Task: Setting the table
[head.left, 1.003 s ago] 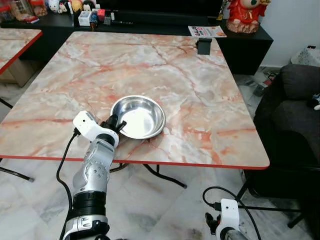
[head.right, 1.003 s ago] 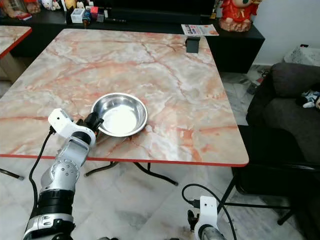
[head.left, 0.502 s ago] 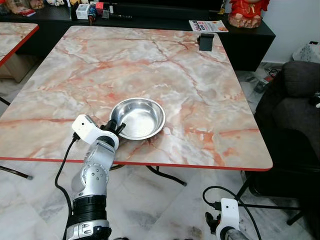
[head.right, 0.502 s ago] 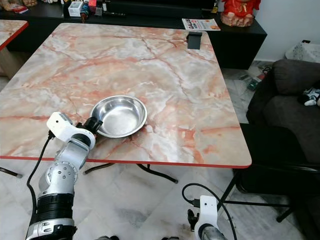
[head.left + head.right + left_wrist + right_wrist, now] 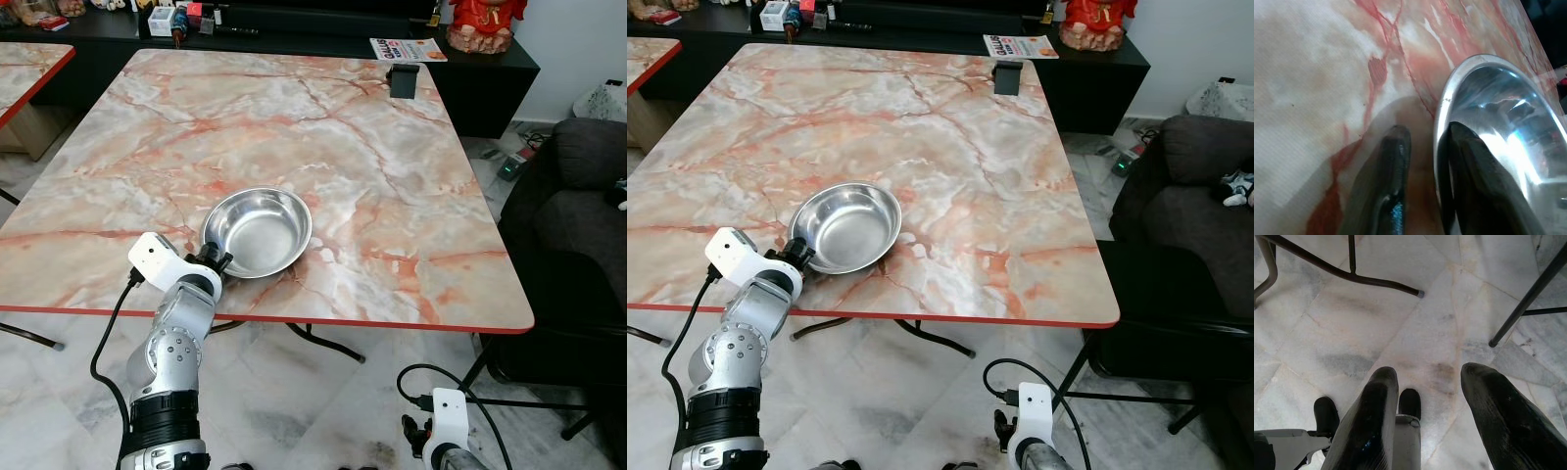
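Observation:
A shiny steel bowl (image 5: 257, 231) rests on the pink marble table (image 5: 323, 127) near its front edge. My left gripper (image 5: 217, 260) is open around the bowl's near left rim; in the left wrist view one black finger (image 5: 1469, 171) sits inside the bowl (image 5: 1508, 142) and the other finger (image 5: 1386, 171) lies outside on the tabletop. My right gripper (image 5: 1425, 382) hangs low over the tiled floor, open with nothing between its fingers.
A small black object (image 5: 402, 80) stands at the table's far right edge, with a leaflet (image 5: 406, 49) on the dark sideboard behind. A dark sofa (image 5: 578, 225) lies to the right. Another marble table (image 5: 24, 69) is at far left. Table legs (image 5: 1342, 269) cross the floor.
The bowl has slid left and toward the table's front edge, drawn by my left gripper. The camera also shifted slightly.

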Controlling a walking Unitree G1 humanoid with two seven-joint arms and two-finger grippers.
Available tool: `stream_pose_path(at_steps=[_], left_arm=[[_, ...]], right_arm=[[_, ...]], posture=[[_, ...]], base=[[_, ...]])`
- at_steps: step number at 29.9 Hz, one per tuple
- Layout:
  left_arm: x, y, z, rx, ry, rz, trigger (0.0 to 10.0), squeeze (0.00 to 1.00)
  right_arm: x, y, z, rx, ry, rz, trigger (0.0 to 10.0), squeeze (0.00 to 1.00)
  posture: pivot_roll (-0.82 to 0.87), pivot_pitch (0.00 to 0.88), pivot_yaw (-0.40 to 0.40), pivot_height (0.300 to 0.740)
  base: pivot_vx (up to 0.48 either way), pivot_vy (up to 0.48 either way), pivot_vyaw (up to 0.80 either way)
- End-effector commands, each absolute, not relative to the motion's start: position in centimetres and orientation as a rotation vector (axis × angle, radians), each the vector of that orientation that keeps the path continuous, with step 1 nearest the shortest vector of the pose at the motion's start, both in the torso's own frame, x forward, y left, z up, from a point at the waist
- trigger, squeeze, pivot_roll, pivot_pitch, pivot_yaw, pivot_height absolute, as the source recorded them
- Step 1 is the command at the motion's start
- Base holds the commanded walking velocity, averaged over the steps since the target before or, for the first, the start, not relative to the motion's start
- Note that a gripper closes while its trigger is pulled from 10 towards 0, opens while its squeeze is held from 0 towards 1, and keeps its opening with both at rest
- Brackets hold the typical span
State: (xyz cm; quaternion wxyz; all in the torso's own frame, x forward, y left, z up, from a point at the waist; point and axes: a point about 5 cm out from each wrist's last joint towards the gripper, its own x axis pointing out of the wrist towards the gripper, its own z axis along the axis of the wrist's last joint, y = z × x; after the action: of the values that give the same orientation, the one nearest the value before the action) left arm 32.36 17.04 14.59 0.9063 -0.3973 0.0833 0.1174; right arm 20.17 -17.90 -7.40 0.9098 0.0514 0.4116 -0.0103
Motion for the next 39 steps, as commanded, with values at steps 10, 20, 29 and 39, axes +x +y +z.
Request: stream_pose_path(at_steps=[10, 20, 29, 39], left_arm=[[32.3, 17.5, 15.8, -0.819, 0.107, 0.237, 10.0, 1.0], [32.3, 17.8, 17.7, -0.847, 0.003, 0.176, 10.0, 1.0], [32.1, 20.6, 19.3, -0.721, -0.128, 0.247, 10.0, 0.56], [30.5, 26.9, 21.4, -0.109, -0.259, 0.461, 10.0, 0.0]], right_arm=[[19.8, -18.0, -7.6, 0.099, 0.861, -0.019, 10.0, 0.0], [20.0, -17.9, -7.5, 0.099, 0.853, -0.017, 10.0, 0.0], [20.1, -17.8, -7.4, 0.101, 0.849, -0.013, 10.0, 0.0], [20.1, -17.9, -7.4, 0.1, 0.847, -0.009, 10.0, 0.0]], posture=[[0.07, 0.146, -0.081, 0.74], [0.07, 0.144, -0.085, 0.74], [0.07, 0.148, -0.086, 0.74], [0.08, 0.148, -0.088, 0.74]], base=[[0.0, 0.0, 0.0], [0.0, 0.0, 0.0], [0.0, 0.0, 0.0], [0.0, 0.0, 0.0]])
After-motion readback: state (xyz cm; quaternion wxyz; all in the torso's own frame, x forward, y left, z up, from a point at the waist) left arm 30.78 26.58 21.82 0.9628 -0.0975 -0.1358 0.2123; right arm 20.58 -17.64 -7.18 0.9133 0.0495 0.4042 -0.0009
